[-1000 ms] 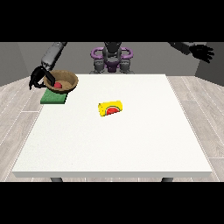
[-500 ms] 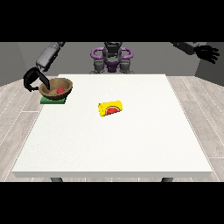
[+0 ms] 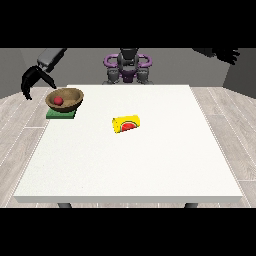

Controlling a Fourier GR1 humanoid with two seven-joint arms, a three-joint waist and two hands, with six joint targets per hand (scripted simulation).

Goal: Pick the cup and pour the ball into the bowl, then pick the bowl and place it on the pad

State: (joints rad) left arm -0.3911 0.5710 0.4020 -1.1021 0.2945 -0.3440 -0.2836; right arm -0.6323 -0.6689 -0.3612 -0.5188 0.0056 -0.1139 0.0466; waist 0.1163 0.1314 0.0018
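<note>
Large white rectangular table [image 3: 130, 165] across centre of frame; grey plank floor [image 3: 20, 135] visible on both sides.

Round brown wooden bowl [image 3: 65, 98] in upper left of frame, near table's far left corner, seated on flat dark green square pad [image 3: 61, 114]. Pad's front edge showing below bowl; bowl upright. Small red ball [image 3: 58, 100] lying inside bowl, toward its left side.

Yellow cylindrical cup with red watermelon print [image 3: 126, 124] lying on its side near middle of table, slightly left of centre, well apart from bowl and pad. Nothing touching it.

Black hand at the view's left [image 3: 34, 80] in upper left of frame, raised beyond table's left edge, just left of and above bowl. Fingers spread and hanging downward, clear of bowl rim; nothing held. Grey forearm [image 3: 51, 57] running up toward top of frame.

Black hand at the view's right [image 3: 225, 53] in upper right corner, raised high and well away from table and all objects. Nothing held; fingers extended outward rather than closed, as far as can be made out.

Robot torso with purple ring-shaped parts [image 3: 128, 64] at top centre, behind table's far edge.
</note>
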